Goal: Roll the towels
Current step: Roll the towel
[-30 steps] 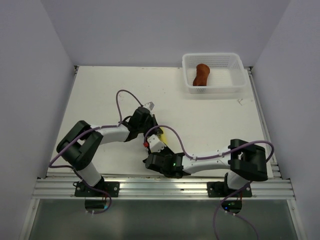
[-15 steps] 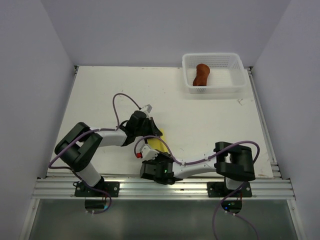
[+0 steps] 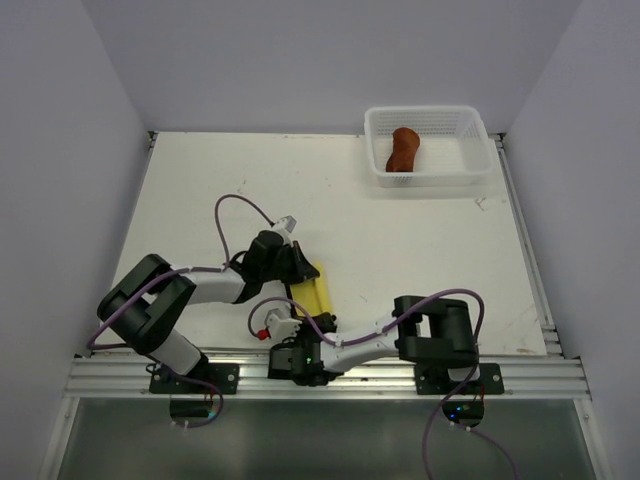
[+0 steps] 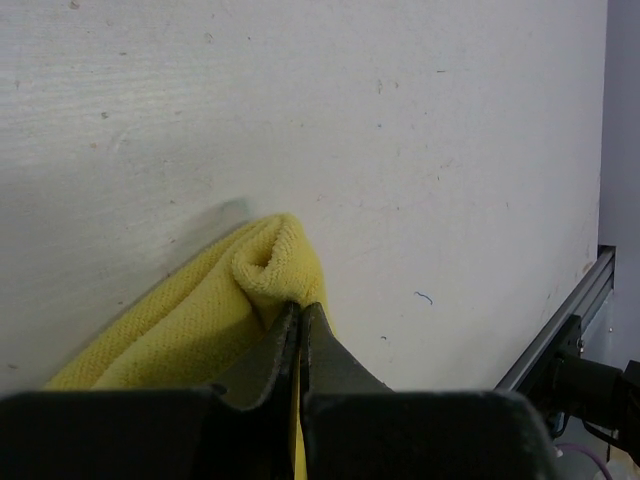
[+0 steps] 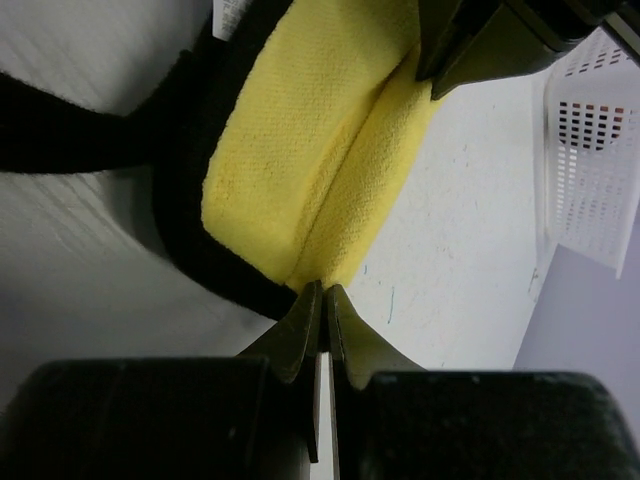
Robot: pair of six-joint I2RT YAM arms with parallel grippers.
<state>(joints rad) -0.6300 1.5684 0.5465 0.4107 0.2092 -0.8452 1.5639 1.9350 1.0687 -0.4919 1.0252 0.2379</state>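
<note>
While the right gripper [image 5: 320, 290] pinches shut on the near end of the yellow towel [image 3: 309, 287], that towel's long axis runs away to the left gripper [image 4: 298, 306], clamped narrow on its far fold, with the rust-brown towel [image 3: 403, 148] lying well beyond in the basket [image 3: 470, 166].

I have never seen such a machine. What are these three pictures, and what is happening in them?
These are two robot arms bolted to a white table. The wide picture looks down from above; the other two come from small cameras on each wrist. The left arm and the right arm each end in two jaws, and both pairs are shut on a bright yellow cloth towel, one at each end. Farther away, a white plastic mesh basket holds a rolled rust-brown cloth towel.
</note>
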